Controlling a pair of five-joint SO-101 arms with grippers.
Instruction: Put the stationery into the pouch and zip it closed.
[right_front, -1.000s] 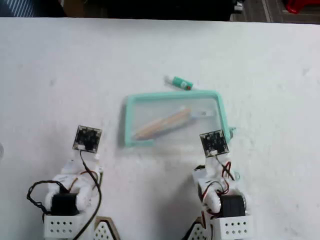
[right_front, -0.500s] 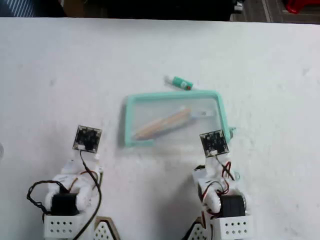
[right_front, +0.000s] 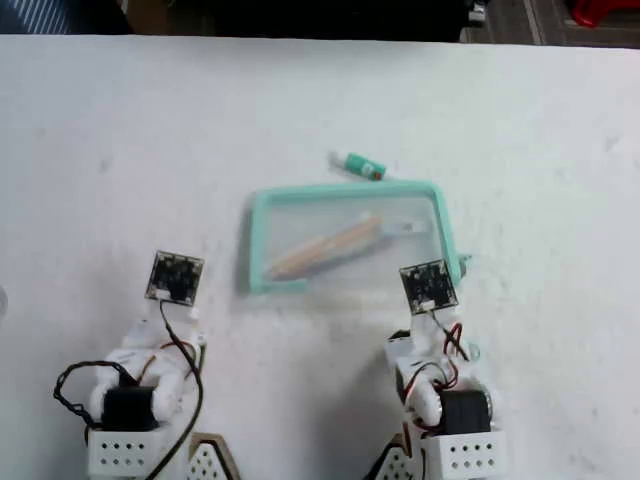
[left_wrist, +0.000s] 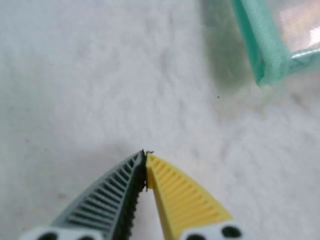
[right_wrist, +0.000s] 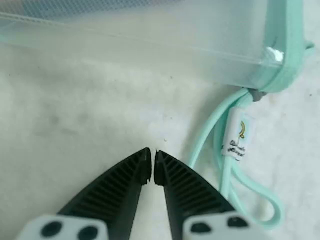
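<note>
White table (right_front: 100, 120) w/ pouch (right_front: 345, 240), maybe a glue stick (right_front: 358, 166) just beside it; left gripper (left_wrist: 145, 155) & right gripper (right_wrist: 152, 157) closed, empty.

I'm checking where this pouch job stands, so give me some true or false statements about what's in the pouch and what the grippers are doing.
1. The pouch already holds long wooden sticks. True.
2. The small green and white item is inside the pouch. False: it lies on the table by the pouch's far edge.
3. The left gripper holds a stick. False: its fingers are shut on nothing.
4. The right gripper is shut, beside the pouch's pull cord. True.
</note>
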